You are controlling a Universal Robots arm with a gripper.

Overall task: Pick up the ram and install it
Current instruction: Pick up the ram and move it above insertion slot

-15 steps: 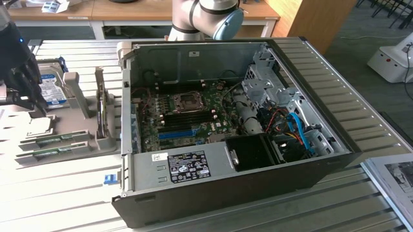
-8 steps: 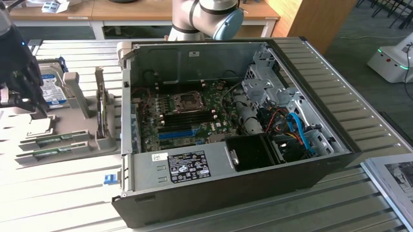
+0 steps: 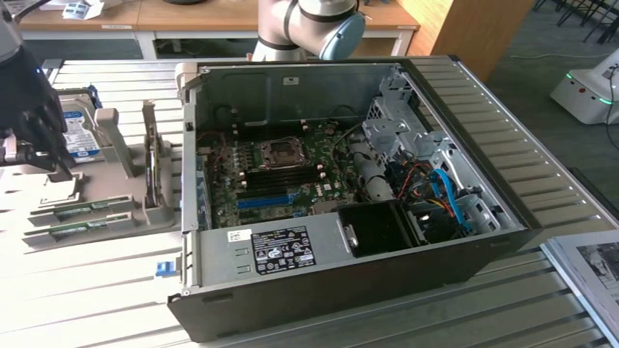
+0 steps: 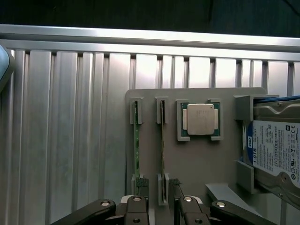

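thin ram [image 4: 162,140] standing on edge

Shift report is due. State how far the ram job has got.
Done: nothing visible; the long thin green ram stick stands in its grey holder. In hand: the open black gripper is lined up with that stick, not gripping it. Left: the lift, and seating it in the green motherboard inside the open computer case.

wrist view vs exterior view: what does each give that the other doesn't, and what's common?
Wrist view: the open gripper with its fingers either side of one ram stick.
Exterior view: the opened PC case, its motherboard, CPU socket and blue slot.
Both: holder, CPU chip in its pocket, two ram sticks on edge, hard drive, gripper, slatted table.
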